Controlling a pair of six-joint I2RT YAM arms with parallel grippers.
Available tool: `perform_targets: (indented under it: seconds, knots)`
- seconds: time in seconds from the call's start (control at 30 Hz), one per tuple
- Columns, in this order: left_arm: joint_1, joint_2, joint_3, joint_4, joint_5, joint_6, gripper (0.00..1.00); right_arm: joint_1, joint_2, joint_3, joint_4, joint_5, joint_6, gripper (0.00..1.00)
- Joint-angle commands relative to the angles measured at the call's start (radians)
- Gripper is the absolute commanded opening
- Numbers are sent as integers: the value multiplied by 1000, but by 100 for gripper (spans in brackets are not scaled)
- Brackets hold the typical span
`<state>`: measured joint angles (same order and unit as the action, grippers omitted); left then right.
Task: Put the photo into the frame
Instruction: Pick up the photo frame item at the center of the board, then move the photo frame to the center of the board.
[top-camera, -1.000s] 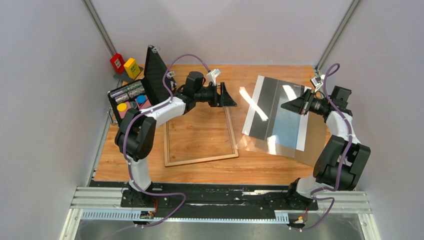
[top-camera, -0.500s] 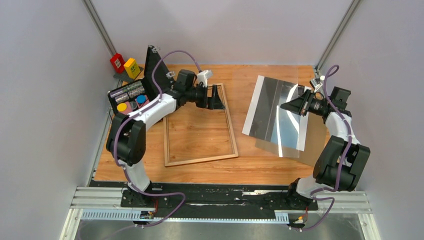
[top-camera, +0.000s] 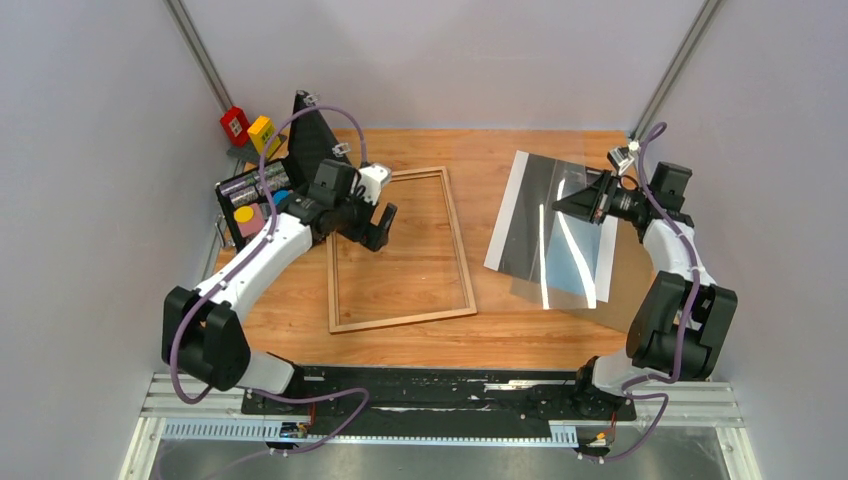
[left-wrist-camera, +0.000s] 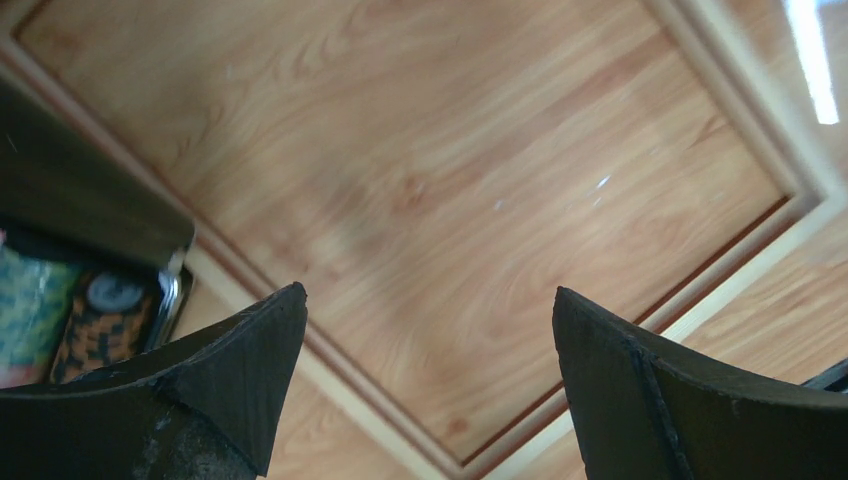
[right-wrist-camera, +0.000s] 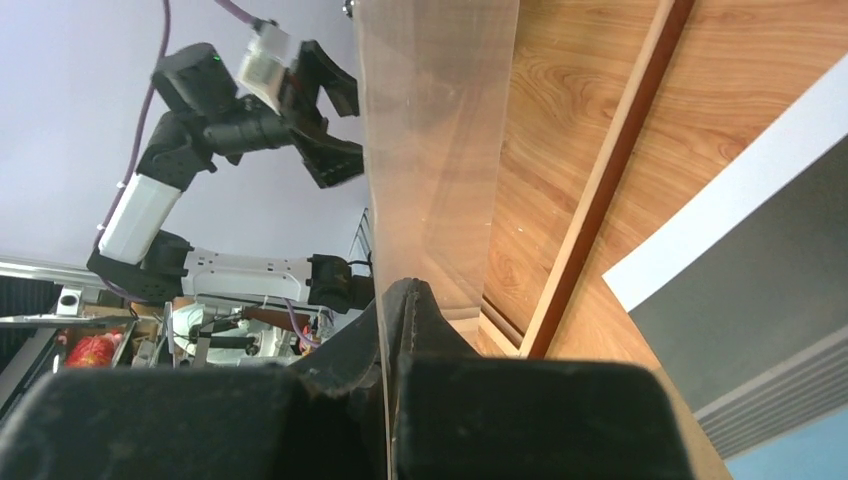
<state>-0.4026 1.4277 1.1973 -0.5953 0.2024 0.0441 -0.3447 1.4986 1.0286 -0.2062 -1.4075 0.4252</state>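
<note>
The frame (top-camera: 400, 320) lies flat on the table left of centre, pale wood side up, and nothing lies inside it. My left gripper (top-camera: 378, 228) hovers open over its left part; in the left wrist view the wide-spread gripper (left-wrist-camera: 428, 292) holds nothing above a frame rail (left-wrist-camera: 330, 370). The photo (top-camera: 520, 215) lies to the right, dark grey band and blue part showing. My right gripper (top-camera: 590, 203) is shut on a clear pane (top-camera: 575, 265) held tilted above the photo. The right wrist view shows the gripper (right-wrist-camera: 392, 300) pinching the pane (right-wrist-camera: 435, 120) edge-on, with the frame rail (right-wrist-camera: 610, 170) and photo (right-wrist-camera: 760, 270) below.
A brown backing board (top-camera: 630, 280) lies under the photo's right side. An open black case (top-camera: 300, 150) with small coloured items stands at the left edge. Red (top-camera: 236, 124) and yellow (top-camera: 264, 133) boxes sit behind it. Grey walls close in on both sides.
My left gripper let go at the frame's far right corner, opened wide and swung left and nearer over the frame. The right gripper shifted the pane slightly back.
</note>
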Motion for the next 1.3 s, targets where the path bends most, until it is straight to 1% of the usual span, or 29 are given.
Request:
perform_targets:
  seconds: [0.0,0.13,0.3,0.5,0.7,0.83,0.97,1.03,1.27]
  knots:
    - [22,-66,-86,-122,-184,116,100,26,-14,77,64,-40,54,0]
    - [51,-118,-159,-151,-234,138,100,41,-20,106,62,-35,58,0]
    - [87,-124,-230,-142,-262,173,100,70,-24,127,62,-19,52,0]
    - [131,-24,-235,-111,-264,206,100,85,-25,136,60,-3,42,0]
    - [147,74,-269,-33,-229,237,95,85,-35,127,48,11,20,0]
    - [154,121,-285,-7,-199,253,88,86,-44,118,36,21,4,0]
    - [156,143,-299,5,-144,266,79,85,-52,110,29,33,-9,0]
    - [156,153,-300,7,-126,268,72,85,-52,109,28,37,-12,0]
    - [155,164,-286,0,-91,282,56,85,-42,119,25,44,-11,0]
